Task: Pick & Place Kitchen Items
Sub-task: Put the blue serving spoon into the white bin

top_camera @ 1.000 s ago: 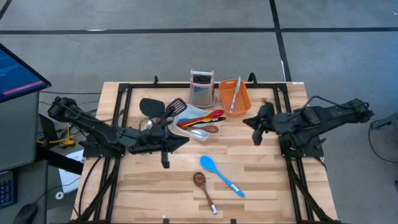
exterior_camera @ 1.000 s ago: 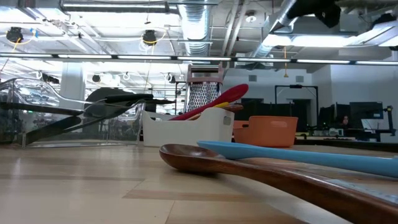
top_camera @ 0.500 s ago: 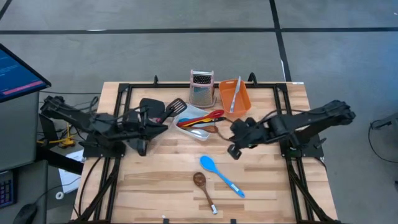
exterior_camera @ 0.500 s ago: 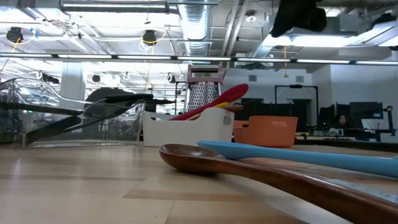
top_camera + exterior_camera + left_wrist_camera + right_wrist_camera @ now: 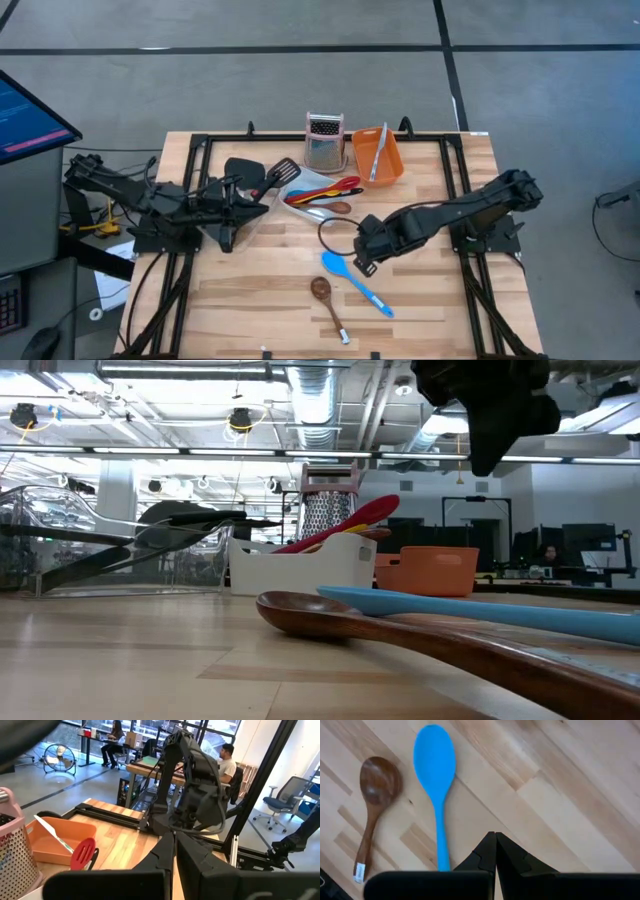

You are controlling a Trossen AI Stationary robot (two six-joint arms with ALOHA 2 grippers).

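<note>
- The high view is looking down at a slant on the whole table [image 5: 420, 300] from well above.
- The low view is sitting at tabletop level, facing across toward 12 o'clock, very near the wooden spoon [image 5: 420, 635].
- The left wrist view is facing toward 3 o'clock, taking in the right arm [image 5: 195, 795].
- The right wrist view is pointing down, close on the blue spoon [image 5: 436, 775], sharing both spoons with the high and low views.
</note>
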